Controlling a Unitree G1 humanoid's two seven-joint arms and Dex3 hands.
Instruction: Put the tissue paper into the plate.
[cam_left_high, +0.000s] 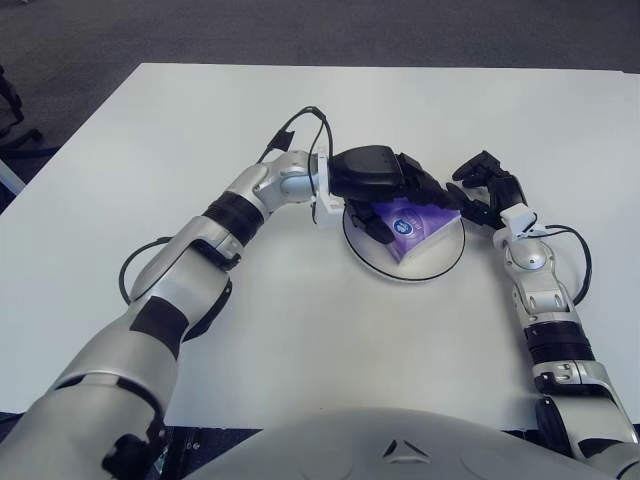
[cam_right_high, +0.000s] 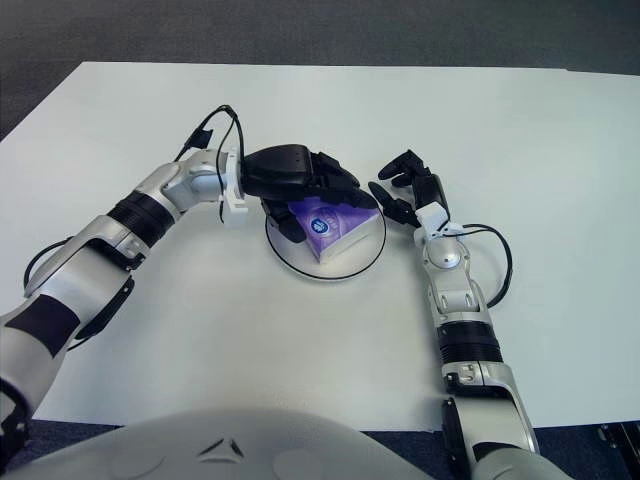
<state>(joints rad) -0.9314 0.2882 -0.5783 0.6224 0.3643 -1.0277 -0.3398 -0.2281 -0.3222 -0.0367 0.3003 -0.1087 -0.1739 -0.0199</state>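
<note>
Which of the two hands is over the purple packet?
The left hand: its fingers reach over the tissue packet on the plate. The right hand shows beside the plate's right rim.

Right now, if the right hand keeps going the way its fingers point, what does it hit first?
Likely the left hand, whose fingers cover the tissue pack on the plate. The right hand points left toward it; depth is unclear.

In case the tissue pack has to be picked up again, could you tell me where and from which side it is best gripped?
Probably across its two long sides, coming from above. The tissue pack lies flat in the plate, so its underside is out of reach. The left hand covers its far end, with the right hand open beside the rim.
</note>
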